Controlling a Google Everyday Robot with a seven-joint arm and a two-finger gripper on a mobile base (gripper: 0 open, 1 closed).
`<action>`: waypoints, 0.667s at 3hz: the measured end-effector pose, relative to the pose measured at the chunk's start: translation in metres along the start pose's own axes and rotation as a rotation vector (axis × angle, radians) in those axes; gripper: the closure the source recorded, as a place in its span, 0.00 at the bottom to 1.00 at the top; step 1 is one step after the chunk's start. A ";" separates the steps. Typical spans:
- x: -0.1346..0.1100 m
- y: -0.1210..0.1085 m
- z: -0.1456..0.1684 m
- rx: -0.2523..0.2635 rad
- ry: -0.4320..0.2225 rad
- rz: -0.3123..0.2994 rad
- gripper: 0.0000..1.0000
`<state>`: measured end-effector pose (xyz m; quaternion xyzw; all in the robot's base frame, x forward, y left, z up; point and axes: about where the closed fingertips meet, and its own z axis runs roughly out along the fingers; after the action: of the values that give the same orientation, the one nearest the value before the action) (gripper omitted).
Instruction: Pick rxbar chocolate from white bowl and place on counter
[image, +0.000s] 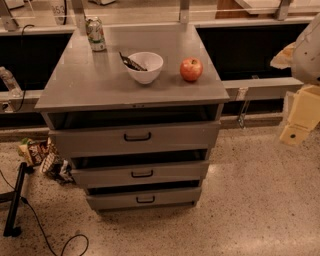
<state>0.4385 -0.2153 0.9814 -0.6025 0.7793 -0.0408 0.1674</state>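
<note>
The white bowl (145, 66) stands on the grey counter (100, 85), near its middle back. The rxbar chocolate (131, 62), dark and thin, lies tilted in the bowl with one end sticking out over the left rim. My gripper (299, 119) shows as pale yellow parts at the right edge of the view, below a white arm segment (307, 45). It is off to the right of the cabinet, higher than the counter top and far from the bowl.
A red apple (191, 69) sits right of the bowl. A soda can (95, 34) stands at the back left. The three drawers (137, 136) are slightly open. Colourful snack packets (42, 156) and a black cable (30, 215) lie on the floor at the left.
</note>
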 end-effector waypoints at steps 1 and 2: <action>0.000 0.000 0.000 0.000 0.000 0.000 0.00; 0.001 0.001 0.003 0.014 -0.084 0.041 0.00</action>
<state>0.4378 -0.2152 0.9784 -0.5865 0.7834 -0.0175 0.2049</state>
